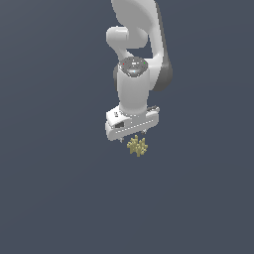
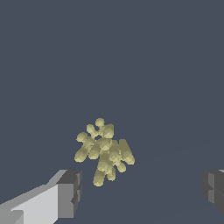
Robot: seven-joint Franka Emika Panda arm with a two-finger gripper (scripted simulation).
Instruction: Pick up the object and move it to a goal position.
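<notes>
Olive-yellow and dull, the object looks like a little bunch of short fat prongs that stick out every way. We think it is light, because it is small and narrower than the pincer. We think it is stiff too, since the prongs keep their shape, but we cannot be sure from a picture. It does not look shiny, so we guess it is not very slippery.

The bumpy shape is the tricky part. If we squeeze only the tips of 2 prongs, it could twist or pop out. We would take hold around the thick middle, where the prongs meet, so both fingers press on the fullest part.

Our pincer is spread wide apart and holds nothing. In the wrist view the object sits ahead of the gap between the 2 fingers, touching neither. In the exterior view it lies on the dark grey desk, just under the pincer and a bit toward the exterior view's right.

Now we count. We see 1 object, 1 arm, 1 pincer and 2 fingers. We see no mark for the goal spot.
</notes>
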